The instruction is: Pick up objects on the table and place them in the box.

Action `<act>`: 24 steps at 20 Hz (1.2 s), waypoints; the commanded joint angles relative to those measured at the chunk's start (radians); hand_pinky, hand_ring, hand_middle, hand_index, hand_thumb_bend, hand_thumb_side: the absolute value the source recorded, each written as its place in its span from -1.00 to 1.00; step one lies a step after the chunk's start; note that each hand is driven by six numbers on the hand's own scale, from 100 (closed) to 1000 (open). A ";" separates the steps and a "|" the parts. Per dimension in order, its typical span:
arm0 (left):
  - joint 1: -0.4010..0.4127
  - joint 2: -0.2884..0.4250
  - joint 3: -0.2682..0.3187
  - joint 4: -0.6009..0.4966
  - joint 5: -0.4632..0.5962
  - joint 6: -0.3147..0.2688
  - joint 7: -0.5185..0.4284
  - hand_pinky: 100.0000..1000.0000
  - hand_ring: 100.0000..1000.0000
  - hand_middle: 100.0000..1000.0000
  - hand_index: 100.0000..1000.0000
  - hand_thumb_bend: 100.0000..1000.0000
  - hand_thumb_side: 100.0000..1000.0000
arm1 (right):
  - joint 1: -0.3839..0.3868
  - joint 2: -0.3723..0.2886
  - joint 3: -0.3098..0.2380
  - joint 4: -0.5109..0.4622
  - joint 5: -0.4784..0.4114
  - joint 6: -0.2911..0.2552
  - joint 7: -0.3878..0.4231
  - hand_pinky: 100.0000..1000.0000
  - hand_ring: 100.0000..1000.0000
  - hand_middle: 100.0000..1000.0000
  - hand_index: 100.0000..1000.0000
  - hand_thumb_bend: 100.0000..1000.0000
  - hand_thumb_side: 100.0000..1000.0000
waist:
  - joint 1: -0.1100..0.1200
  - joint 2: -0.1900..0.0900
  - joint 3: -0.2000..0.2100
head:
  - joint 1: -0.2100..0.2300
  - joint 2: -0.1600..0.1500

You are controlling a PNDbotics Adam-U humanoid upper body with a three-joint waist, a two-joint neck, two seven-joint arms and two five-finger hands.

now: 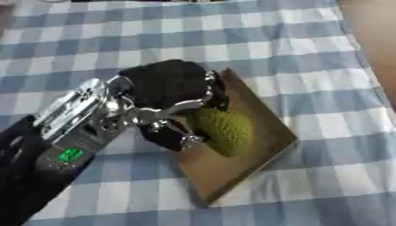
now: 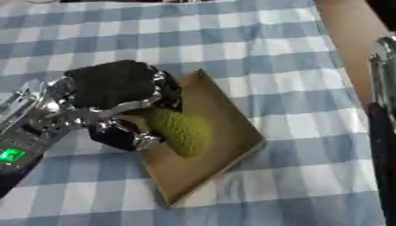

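The left hand [image 1: 166, 95], black with silver joints, reaches in from the lower left, its fingers [image 1: 189, 140] curled round one bumpy green oval fruit [image 1: 224, 130] held above the single shallow brown cardboard box [image 1: 267, 128]. The fruit looks light, stiff and rough-skinned, unlikely to slip; its middle suits a grasp. Beyond, the blue-and-white checked cloth on the table [image 1: 232, 31] carries nothing else visible. The right hand is partly in view at the right edge.

A home-like dining table with a blue-checked tablecloth [image 1: 232, 35].
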 commanded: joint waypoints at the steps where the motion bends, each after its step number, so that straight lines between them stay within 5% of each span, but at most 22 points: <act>1: -0.006 -0.004 -0.001 0.018 -0.013 -0.017 -0.008 0.19 0.15 0.12 0.52 -0.89 -1.00 | -0.008 -0.015 -0.010 -0.016 0.003 0.000 -0.003 0.74 0.79 0.12 0.62 -1.00 -0.17 | -0.003 -0.022 -0.002 | 0.001 0.002; 6: 0.004 -0.008 0.003 0.040 -0.048 -0.040 -0.045 0.49 0.47 0.49 0.79 -0.68 -1.00 | -0.006 -0.015 -0.011 -0.016 0.004 0.001 -0.003 0.74 0.80 0.12 0.62 -1.00 -0.17 | -0.003 -0.021 -0.002 | 0.001 0.001; 12: 0.009 -0.002 0.018 0.021 -0.081 -0.034 -0.048 0.56 0.57 0.56 0.82 -0.51 -1.00 | -0.004 -0.016 -0.012 -0.016 0.005 0.002 -0.004 0.74 0.79 0.12 0.62 -1.00 -0.17 | -0.003 -0.022 0.001 | 0.000 -0.001; 24: 0.012 0.031 0.105 -0.150 -0.053 0.020 0.009 0.47 0.50 0.48 0.76 -0.80 -1.00 | -0.003 -0.020 -0.014 -0.016 0.008 0.001 -0.009 0.74 0.78 0.12 0.61 -1.00 -0.17 | -0.007 -0.030 0.014 | -0.001 -0.005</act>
